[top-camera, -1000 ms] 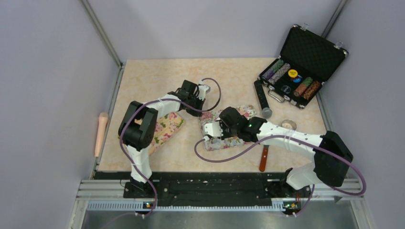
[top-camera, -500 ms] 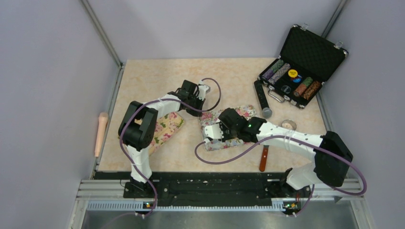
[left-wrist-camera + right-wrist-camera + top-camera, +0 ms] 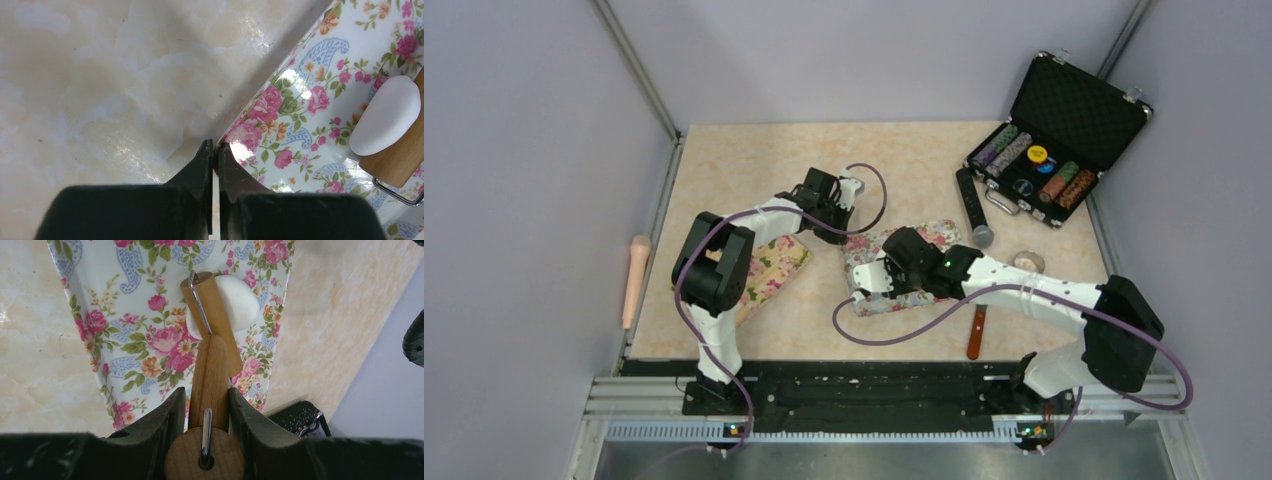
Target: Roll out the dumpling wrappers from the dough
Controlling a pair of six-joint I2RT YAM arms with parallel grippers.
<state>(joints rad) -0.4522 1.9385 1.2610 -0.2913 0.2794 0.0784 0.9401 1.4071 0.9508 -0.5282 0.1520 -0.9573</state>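
Note:
A flowered mat (image 3: 911, 296) lies mid-table. On it is a white dough lump (image 3: 241, 301), thick and oval, also in the left wrist view (image 3: 385, 122). No thin flat wrappers show. My right gripper (image 3: 207, 400) is shut on the handle of a small wooden roller (image 3: 209, 367), whose drum (image 3: 212, 315) rests on the dough's near part. My left gripper (image 3: 215, 147) is shut, pinching the mat's edge (image 3: 260, 112) at its far left corner. In the top view the left gripper (image 3: 829, 222) and right gripper (image 3: 876, 278) sit close together over the mat.
A second flowered cloth (image 3: 774, 268) lies under the left arm. A wooden rolling pin (image 3: 636, 278) lies off the table's left edge. An open chip case (image 3: 1049, 150), a black bar (image 3: 970, 205), a small ring (image 3: 1027, 261) and a red-handled tool (image 3: 976, 333) are on the right.
The right gripper with the roller has shifted slightly toward me over the mat. The left gripper has stayed on the mat's edge.

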